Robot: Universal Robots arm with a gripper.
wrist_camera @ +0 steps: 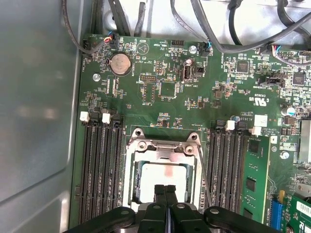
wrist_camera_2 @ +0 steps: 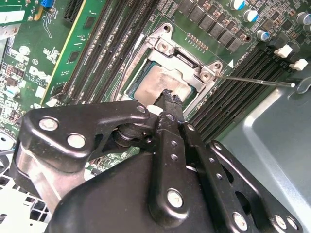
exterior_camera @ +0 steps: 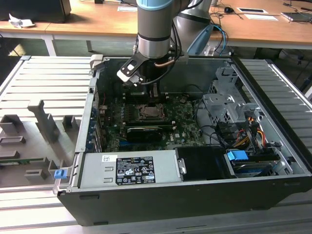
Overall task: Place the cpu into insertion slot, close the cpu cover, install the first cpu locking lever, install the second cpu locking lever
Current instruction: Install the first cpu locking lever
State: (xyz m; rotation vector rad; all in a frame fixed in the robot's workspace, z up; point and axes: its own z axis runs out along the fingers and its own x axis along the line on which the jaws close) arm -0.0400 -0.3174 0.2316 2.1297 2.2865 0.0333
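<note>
Claw [wrist_camera: 165, 190] pinched closed, empty, at the cover [wrist_camera: 165, 151] over the cpu [wrist_camera: 165, 171]; likely stiff thin metal, best pushed by its frame.

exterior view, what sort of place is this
Probably a robotics lab: an open computer case sits on a slatted metal table, a robot arm reaches into it, and wooden desks stand behind.

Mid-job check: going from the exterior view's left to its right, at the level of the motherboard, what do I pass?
In order: grey fixture blocks → insertion slot → silver drive cage → ribbed grey panel. The end effector and the long black card overlap the slot sideways, so they are left out.
</note>
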